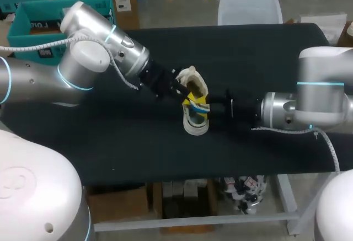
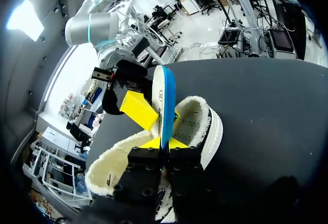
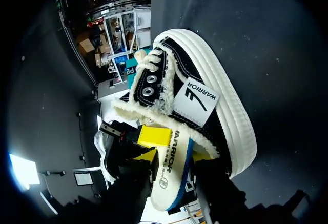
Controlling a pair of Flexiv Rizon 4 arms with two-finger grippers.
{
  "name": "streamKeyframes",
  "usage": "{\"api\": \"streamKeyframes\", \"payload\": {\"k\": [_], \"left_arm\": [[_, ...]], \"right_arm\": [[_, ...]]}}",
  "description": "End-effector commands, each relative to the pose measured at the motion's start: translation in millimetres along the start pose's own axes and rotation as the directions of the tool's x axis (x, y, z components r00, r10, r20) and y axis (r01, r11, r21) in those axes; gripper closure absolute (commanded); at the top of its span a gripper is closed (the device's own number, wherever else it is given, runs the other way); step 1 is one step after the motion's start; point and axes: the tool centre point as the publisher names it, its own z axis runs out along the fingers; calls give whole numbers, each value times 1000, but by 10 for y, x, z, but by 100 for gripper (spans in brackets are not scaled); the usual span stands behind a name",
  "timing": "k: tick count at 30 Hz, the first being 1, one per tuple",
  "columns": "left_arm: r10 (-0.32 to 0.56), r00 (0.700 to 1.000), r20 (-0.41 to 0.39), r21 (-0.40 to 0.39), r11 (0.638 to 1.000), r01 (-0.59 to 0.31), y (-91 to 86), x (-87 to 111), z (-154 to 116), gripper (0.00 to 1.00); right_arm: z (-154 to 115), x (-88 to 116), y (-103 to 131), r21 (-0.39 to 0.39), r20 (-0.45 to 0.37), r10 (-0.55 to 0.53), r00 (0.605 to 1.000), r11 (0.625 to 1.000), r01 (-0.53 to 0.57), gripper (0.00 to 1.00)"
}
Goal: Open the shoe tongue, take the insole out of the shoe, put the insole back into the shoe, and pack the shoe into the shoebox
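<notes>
Shoe [image 1: 196,121]: near the middle of the worktop [image 1: 110,142], toe end toward the far edge and fleece-lined opening toward the near edge. Placed between the two arms so either can reach in.

Insole [image 2: 165,96]: stands on edge in the shoe's opening, white face and blue rim showing. Upper part is clear of the collar, lower end down inside. Held edge-on, probably so it slips past the fleece without catching.

Left gripper [image 2: 164,143]: comes in from the left edge of the worktop, yellow tips pressed on both faces of the insole low down, pinching it firmly. Gripping low likely keeps the thin sheet from flopping.

Right gripper [image 1: 215,108]: comes in from the right edge, close against the shoe's opening and the insole's other side, apparently steadying things. Cannot tell whether it is clamped or spread.

Step in hand: insole partway between in and out; which way, cannot tell. Packing not yet begun.

Risk: insole buckling, or the shoe sliding if it is not braced.
</notes>
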Motion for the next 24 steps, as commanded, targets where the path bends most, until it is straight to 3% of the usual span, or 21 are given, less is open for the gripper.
{"api": "streamKeyframes", "payload": {"k": [1, 2, 10, 12, 13, 18, 20, 24], "left_arm": [[0, 1000, 8, -4, 1000, 0, -13, 18, 19, 100], [-1, 1000, 9, -5, 1000, 1, -16, 19, 19, 100], [-5, 1000, 16, -6, 1000, 5, -94, 27, -5, 100], [9, 1000, 13, -4, 1000, -9, -150, 35, -13, 75], [17, 1000, 16, -1, 1000, -17, -182, 38, -19, 75], [55, 998, 13, 4, 998, -55, -329, 57, -3, 77], [61, 998, 11, 4, 998, -61, -355, 56, 17, 100], [62, 998, 6, 6, 998, -62, -331, 36, 61, 100]], "right_arm": [[-82, 23, -84, -7, 4, -1, 1000, 1000, 1, 85], [-90, 20, -91, -6, 3, 0, 1000, 1000, 0, 100], [-87, -37, -90, -3, 3, 9, 1000, 1000, -9, 100], [-71, -42, -89, 0, 2, 10, 1000, 1000, -10, 100], [-66, -43, -89, 1, 2, 10, 1000, 1000, -10, 100], [-64, -17, -92, -2, -1, 12, 1000, 1000, -12, 100], [-66, -7, -94, -3, -2, 13, 1000, 1000, -13, 100], [-38, -17, -88, -3, 0, 22, 1000, 1000, -22, 100]]}}
